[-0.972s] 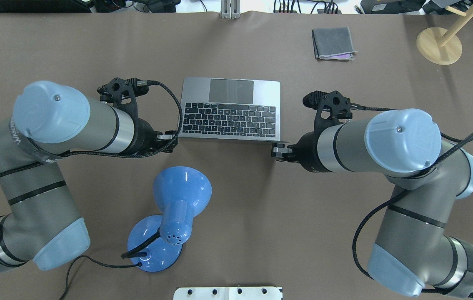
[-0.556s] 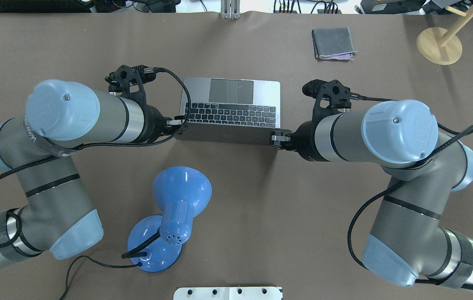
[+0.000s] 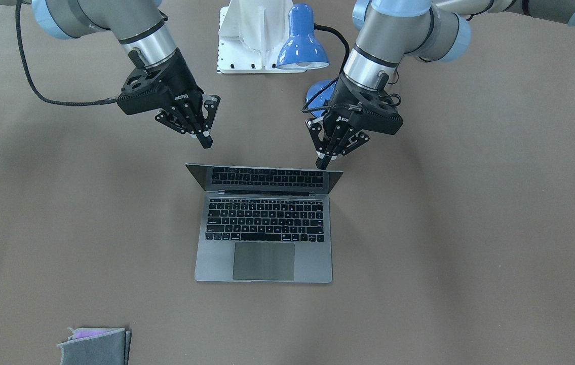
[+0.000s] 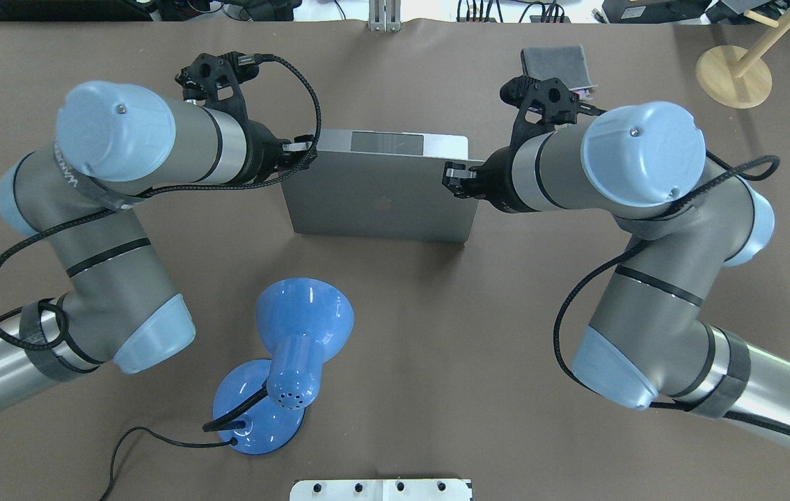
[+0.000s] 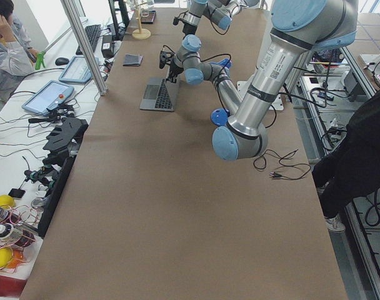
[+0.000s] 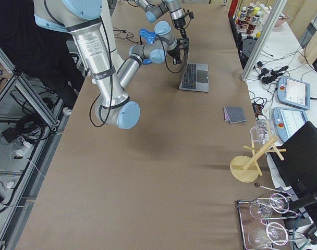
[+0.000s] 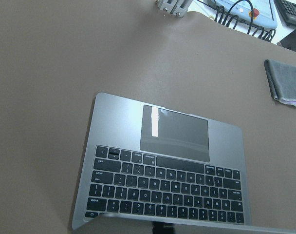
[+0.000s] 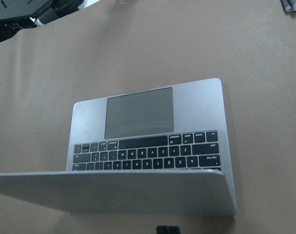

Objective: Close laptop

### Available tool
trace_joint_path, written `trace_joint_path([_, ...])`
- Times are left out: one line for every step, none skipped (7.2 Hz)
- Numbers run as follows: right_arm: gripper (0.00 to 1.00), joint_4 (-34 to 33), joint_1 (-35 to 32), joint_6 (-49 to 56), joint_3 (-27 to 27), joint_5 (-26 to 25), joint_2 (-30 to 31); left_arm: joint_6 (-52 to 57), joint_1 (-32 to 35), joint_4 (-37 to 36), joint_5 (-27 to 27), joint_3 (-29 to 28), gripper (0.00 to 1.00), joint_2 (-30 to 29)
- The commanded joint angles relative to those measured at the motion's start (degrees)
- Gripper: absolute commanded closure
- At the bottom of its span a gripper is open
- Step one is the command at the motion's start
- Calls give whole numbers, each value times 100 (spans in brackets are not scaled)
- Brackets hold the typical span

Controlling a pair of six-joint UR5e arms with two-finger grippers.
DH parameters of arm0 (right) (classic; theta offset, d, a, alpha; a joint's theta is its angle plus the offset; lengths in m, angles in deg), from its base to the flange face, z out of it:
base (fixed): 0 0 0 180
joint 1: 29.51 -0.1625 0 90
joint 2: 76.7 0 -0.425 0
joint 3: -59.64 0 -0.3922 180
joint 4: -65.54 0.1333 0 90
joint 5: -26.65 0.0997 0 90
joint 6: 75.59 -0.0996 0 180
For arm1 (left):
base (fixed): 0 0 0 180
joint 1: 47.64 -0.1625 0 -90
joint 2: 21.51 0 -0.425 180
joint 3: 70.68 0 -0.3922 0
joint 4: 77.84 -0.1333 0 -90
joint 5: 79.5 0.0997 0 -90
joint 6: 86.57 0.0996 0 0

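Observation:
The space-grey laptop (image 4: 381, 204) sits mid-table, half closed. Its lid leans forward over the black keyboard (image 3: 265, 226), and the apple logo shows on the lid's back. The trackpad (image 4: 386, 143) still shows past the lid's edge. My left gripper (image 3: 323, 161) is shut, its tips against the lid's top edge near one corner; it also shows in the overhead view (image 4: 299, 151). My right gripper (image 3: 207, 142) is shut, just behind the other corner, and shows in the overhead view (image 4: 452, 172); I cannot tell if it touches. Both wrist views look down over the lid's edge at the keyboard (image 7: 162, 190) (image 8: 148, 156).
A blue desk lamp (image 4: 297, 348) with its cord stands on the robot's side of the laptop. A folded grey cloth (image 4: 555, 61) lies at the far side, partly behind my right wrist. A wooden stand (image 4: 732, 75) is at the far right, and a white plate (image 4: 381, 489) at the near edge.
Both grippers have moved away from the robot, across the laptop. The lid has gone from near upright to leaning well over the keyboard, so its back and logo now face up.

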Motion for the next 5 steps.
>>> trace_joint_path([100,22,-270,41,771,30,-446,2,137,10,6,-794,100,-473])
trace_joint_path([100,48,-367,58,1262,187,-692,2,182,10,6,-1207,100,-711])
trace_joint_path([100,48,-507,76,1719,449,-955,245,252,2,-3,-1577,100,-826])
trace_joint_path([100,57,-622,111,2211,704,-1201,361,348,245,-20,-2033,100,-932])
trace_joint_path([100,66,-684,198,2668,881,-1395,484,392,561,-55,-2751,100,-1150])
